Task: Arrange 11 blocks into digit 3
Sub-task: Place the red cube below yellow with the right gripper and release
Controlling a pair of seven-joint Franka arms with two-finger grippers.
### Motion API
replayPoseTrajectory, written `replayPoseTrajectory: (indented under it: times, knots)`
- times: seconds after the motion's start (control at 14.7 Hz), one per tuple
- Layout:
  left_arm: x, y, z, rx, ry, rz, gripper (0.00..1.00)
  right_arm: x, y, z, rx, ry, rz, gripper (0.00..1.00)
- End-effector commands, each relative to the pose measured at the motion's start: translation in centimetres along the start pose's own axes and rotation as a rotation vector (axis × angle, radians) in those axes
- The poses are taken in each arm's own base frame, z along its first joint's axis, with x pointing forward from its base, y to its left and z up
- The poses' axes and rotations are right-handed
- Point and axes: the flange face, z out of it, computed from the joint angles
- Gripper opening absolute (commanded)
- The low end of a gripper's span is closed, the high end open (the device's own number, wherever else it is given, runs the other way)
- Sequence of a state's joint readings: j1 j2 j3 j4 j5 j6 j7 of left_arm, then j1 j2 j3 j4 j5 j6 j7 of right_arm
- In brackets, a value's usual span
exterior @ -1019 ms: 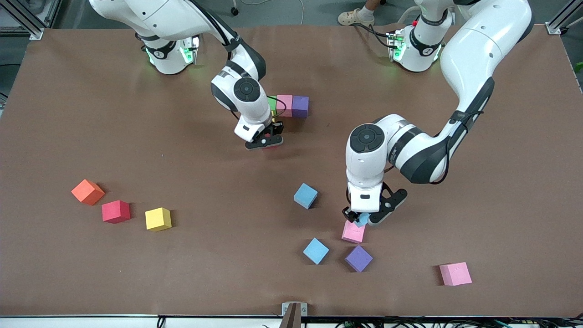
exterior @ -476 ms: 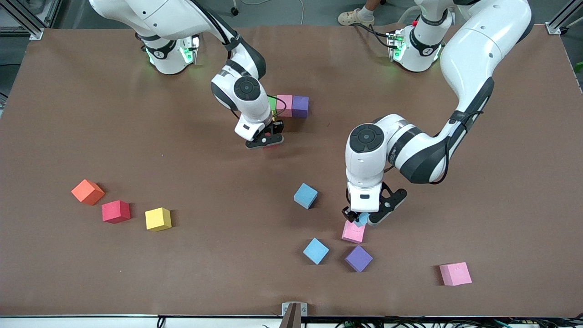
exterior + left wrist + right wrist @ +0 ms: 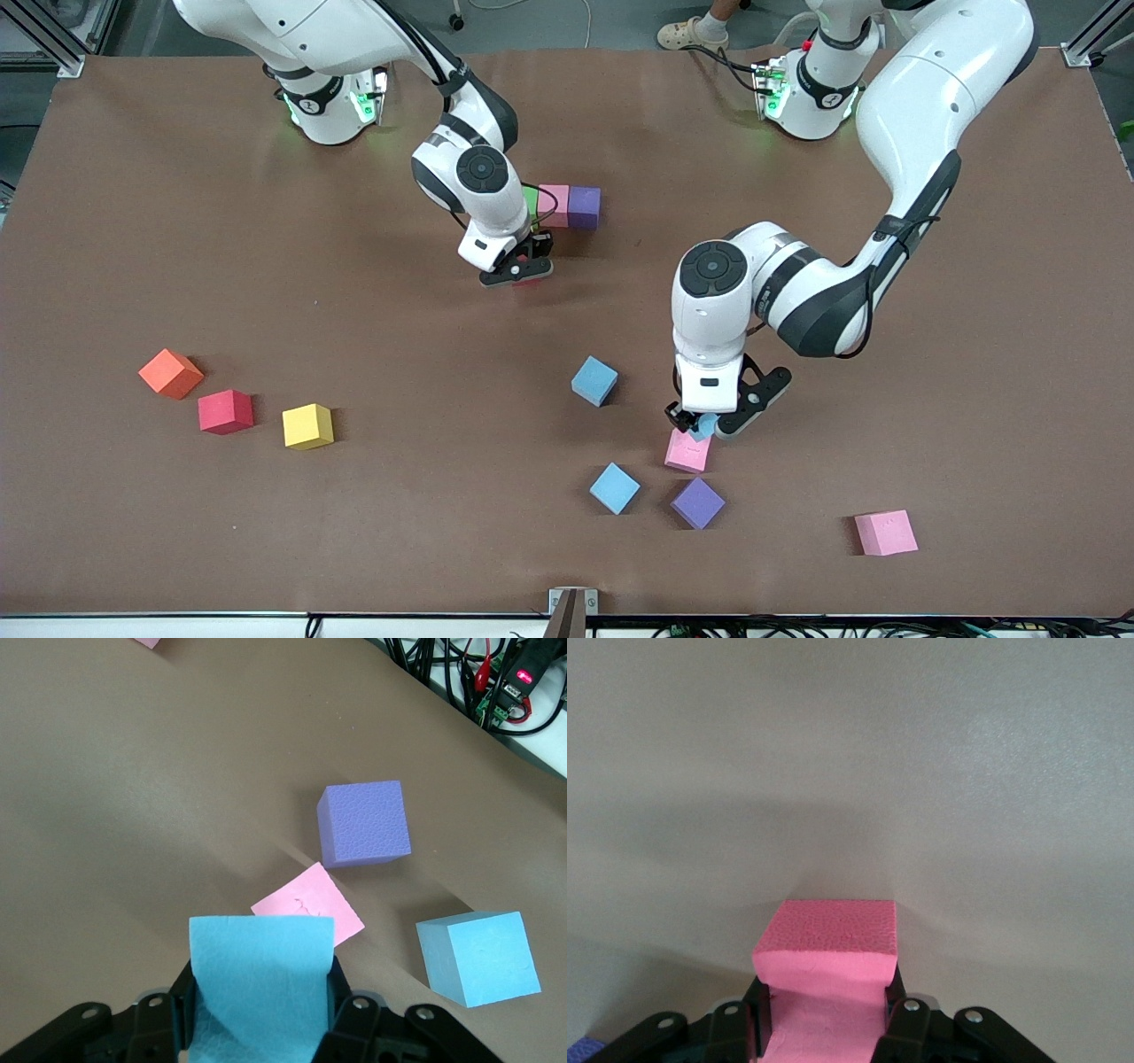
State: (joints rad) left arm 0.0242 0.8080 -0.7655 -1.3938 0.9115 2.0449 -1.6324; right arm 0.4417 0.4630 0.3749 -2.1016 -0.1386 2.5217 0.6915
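A: You see the left hand (image 3: pixel 702 431) closed on a light blue block (image 3: pixel 259 979), in the air over a pink block (image 3: pixel 687 450) lying beside the purple block (image 3: pixel 697 502).

B: And the right hand (image 3: pixel 523 273) grips a pink cube (image 3: pixel 830 948), low over the desk (image 3: pixel 177 221), just beside the green, pink and purple row (image 3: pixel 567 206).

Right gripper (image 3: pixel 517 273), clamped on a pink block (image 3: pixel 829 943): is shifted slightly toward the green-pink-purple row (image 3: pixel 560 206).

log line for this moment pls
left gripper: shut on blue cube, over pink cube | right gripper: shut on pink block, by purple cube
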Motion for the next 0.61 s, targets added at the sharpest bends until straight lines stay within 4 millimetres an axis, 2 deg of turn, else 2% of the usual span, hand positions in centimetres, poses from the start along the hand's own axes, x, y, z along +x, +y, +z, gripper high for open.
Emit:
replayPoseTrajectory:
  times: [0.0,0.14,0.2,0.27,0.41,0.54]
  knots:
    - [0.0,0.0,-0.2,0.005,-0.001,0.003,0.08,-2.2,0.2,1.6,-0.006,-0.051,-0.008,0.40]
    - [0.0,0.0,-0.2,0.005,-0.001,0.003,0.08,-2.5,0.5,1.9,-0.011,-0.057,-0.007,0.40]
    - [-0.1,0.1,-0.3,0.003,-0.001,0.005,0.08,-2.5,0.4,1.9,-0.010,-0.057,-0.002,0.53]
    - [-0.1,0.1,-0.3,0.003,-0.001,0.005,0.08,-2.4,0.4,2.0,-0.010,-0.059,0.000,1.00]
    - [-0.1,0.1,-0.3,0.003,-0.001,0.002,0.08,-1.7,0.3,1.5,-0.001,-0.048,0.009,1.00]
    - [-0.2,0.1,-0.3,0.003,-0.002,0.003,0.08,-0.1,0.4,0.3,0.014,-0.020,0.025,1.00]
